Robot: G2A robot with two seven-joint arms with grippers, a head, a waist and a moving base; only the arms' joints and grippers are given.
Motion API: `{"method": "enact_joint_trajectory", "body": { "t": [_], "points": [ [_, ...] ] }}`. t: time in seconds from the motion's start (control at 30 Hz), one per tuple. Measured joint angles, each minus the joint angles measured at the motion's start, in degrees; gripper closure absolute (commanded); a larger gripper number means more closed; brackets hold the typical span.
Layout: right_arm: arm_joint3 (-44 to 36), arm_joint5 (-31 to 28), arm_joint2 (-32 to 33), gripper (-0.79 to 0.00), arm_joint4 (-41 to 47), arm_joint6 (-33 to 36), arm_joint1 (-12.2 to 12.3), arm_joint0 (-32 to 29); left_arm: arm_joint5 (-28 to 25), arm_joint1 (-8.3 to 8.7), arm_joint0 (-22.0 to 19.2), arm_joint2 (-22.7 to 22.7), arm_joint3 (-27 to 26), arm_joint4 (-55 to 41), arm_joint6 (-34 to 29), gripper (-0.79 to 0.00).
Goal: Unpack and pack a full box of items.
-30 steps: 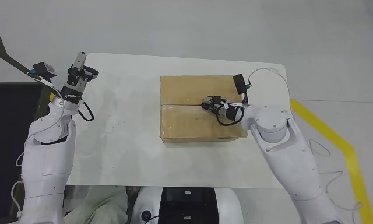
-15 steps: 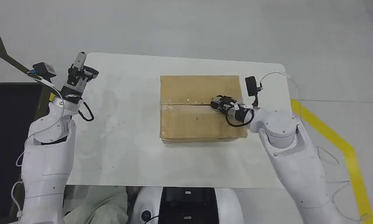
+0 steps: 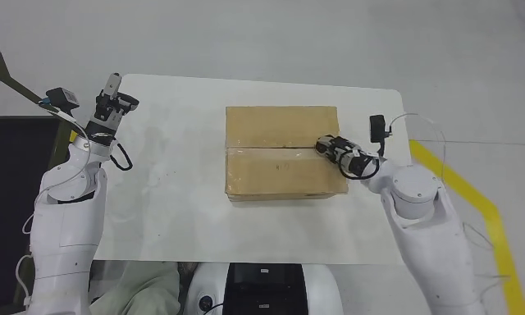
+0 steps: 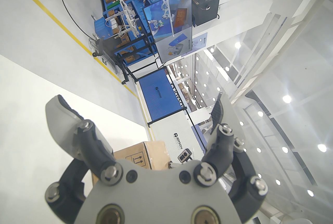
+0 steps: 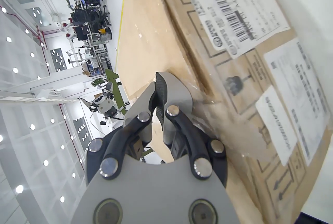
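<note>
A closed brown cardboard box (image 3: 279, 155) lies in the middle of the white table (image 3: 164, 208); a seam runs along its top. My right gripper (image 3: 325, 144) rests on the seam at the box's right edge. In the right wrist view it (image 5: 159, 85) is shut, and a crumpled strip of clear tape (image 5: 223, 115) stretches from its fingertips down the labelled end face of the box (image 5: 234, 27). My left gripper (image 3: 115, 84) is held up over the table's far left corner, well away from the box (image 4: 145, 154). It stands open (image 4: 141, 115) with nothing between its fingers.
White table surface lies bare to the left of the box and in front of it. A yellow floor line (image 3: 459, 184) runs past the table's right side. A dark surface (image 3: 20, 159) sits beyond the left edge.
My right gripper has slid along the box's seam from near the middle of the top to its right edge. The left arm has stayed still.
</note>
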Motion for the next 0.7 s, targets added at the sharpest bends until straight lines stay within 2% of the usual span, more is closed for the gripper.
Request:
{"method": "enact_joint_trajectory", "body": {
  "t": [0.27,0.7],
  "points": [
    [-1.41,-1.45,4.71,0.0,1.47,-1.74,0.61,-3.91,0.0,0.0,0.0,0.0,0.0,0.0,0.0,-0.785],
    [-2.13,-2.5,8.33,0.0,1.06,-3.71,1.29,-6.69,0.0,0.0,0.0,0.0,0.0,0.0,0.0,-0.785]
  ]
}}
